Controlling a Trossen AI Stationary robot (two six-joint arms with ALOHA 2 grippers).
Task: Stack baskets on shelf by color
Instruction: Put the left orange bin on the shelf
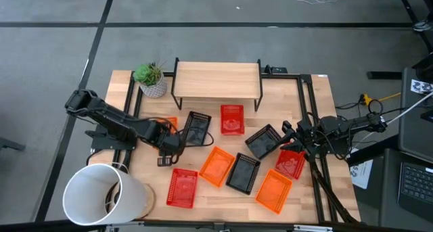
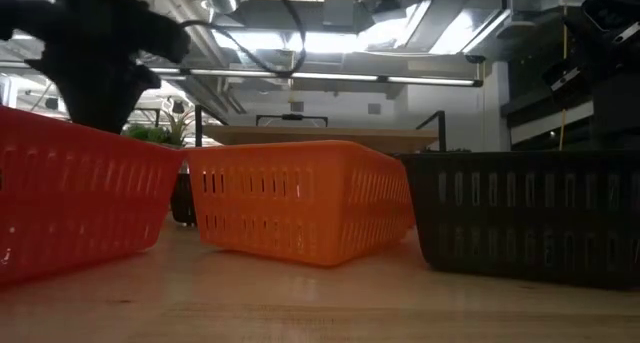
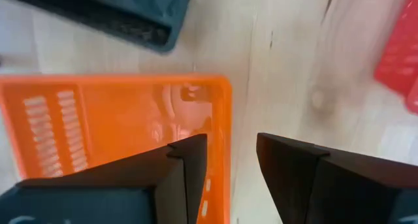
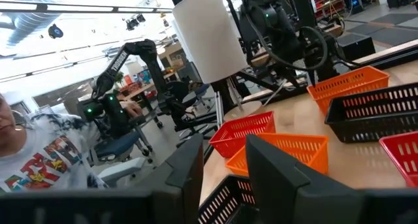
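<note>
My left gripper [image 1: 166, 149] [image 3: 228, 165] is open over an orange basket [image 3: 124, 119] that lies mostly hidden under its wrist [image 1: 169, 123]. One finger stands inside the basket's end wall [image 3: 225, 132] and one outside; I see no touch. My right gripper [image 1: 291, 133] [image 4: 225, 168] is open, raised at the table's right, beside a black basket [image 1: 264, 141] whose mesh rim [image 4: 222, 199] shows between its fingers. Other baskets lie loose on the table: red [image 1: 232, 119], black [image 1: 196, 128], orange [image 1: 216, 166], black [image 1: 243, 172], orange [image 1: 274, 190], and two more red [image 1: 181, 188] [image 1: 291, 163]. The shelf [image 1: 218, 80] holds nothing.
A white bucket [image 1: 101, 195] lies at the near left corner. A potted plant [image 1: 150, 78] stands left of the shelf. Black frame rails [image 1: 308, 103] run along the table's right side. In the low view, red [image 2: 70, 193], orange [image 2: 300, 208] and black [image 2: 530, 218] baskets fill the foreground.
</note>
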